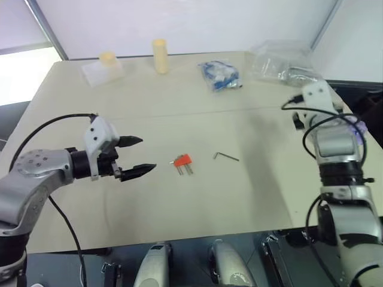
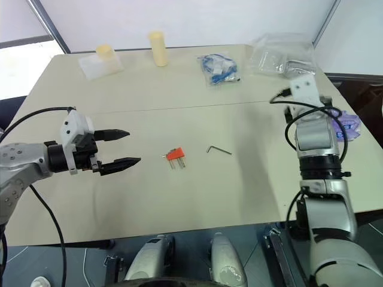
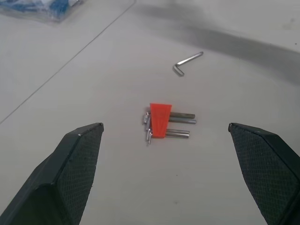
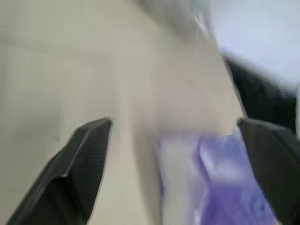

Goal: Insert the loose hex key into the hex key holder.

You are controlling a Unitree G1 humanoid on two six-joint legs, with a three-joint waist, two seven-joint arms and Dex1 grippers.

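Right gripper [image 4: 176, 129]: fingertips hidden behind its own wrist in the head views.
Purple-white packet [image 4: 225, 173]: blurred, print unreadable.
Clear bag [image 2: 281, 57], far right: contents indistinct.

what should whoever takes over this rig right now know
Left end effector: open, empty, hovering over the table to the left of the holder.
Right end effector: open, empty, at the table's right edge above a purple packet.
Holder: lying flat mid-table, keys pointing toward the robot.
Hex key: lying loose on the table to the right of the holder, not touching it.
Done: nothing; the key is not inserted.
Left: pick up the key, steady the holder, insert the key.
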